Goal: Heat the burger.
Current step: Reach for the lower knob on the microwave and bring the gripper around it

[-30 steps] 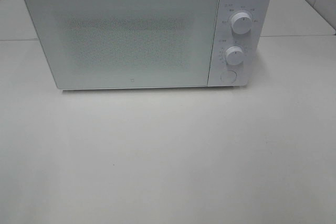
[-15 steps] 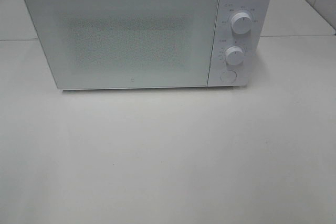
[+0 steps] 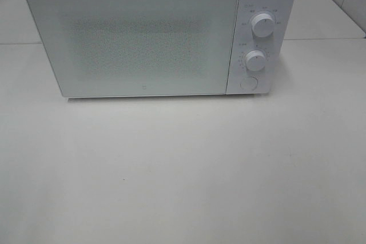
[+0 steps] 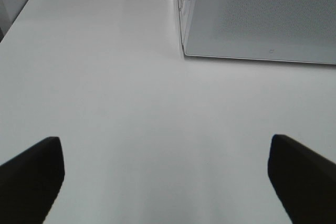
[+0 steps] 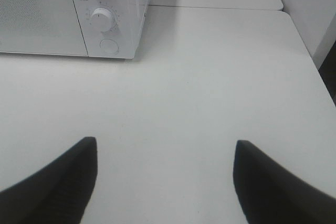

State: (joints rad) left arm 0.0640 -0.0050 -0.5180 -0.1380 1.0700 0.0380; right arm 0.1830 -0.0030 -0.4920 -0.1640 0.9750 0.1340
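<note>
change: nothing I can see has moved in the last second; the microwave [image 3: 137, 38] and the table [image 3: 183, 170] look just as they did in the high view.
left gripper [image 4: 164, 145]: spread wide and empty. My wrist camera shows its two dark fingers [image 4: 31, 179] at the frame's edges, with bare table between them.
right gripper [image 5: 165, 142]: also spread and holding nothing. Its fingers [image 5: 58, 182] are dark too, and I see only white table in the gap.
table: white and matte, bare across the whole near half. A seam crosses it from left to right and passes under the microwave.
microwave: white, standing on the far half of the table with its front turned toward the near side. My left wrist camera looks at its near left corner, and my right wrist camera looks at its control end. Both grippers are well apart from it.
door [image 3: 137, 44]: shut and flush with the body, covering the left and middle of the front. I cannot see through its speckled window.
upper knob [image 3: 262, 26]: white and round, on the panel at the right end of the front.
lower knob [image 3: 255, 60]: white, directly under the upper knob, with fine markings around it that are too small for me to read.
button [image 3: 248, 83]: round and white, just below the lower knob.
burger: I cannot find it in any of my views. The window shows nothing behind it, so I cannot tell where the burger is.
</note>
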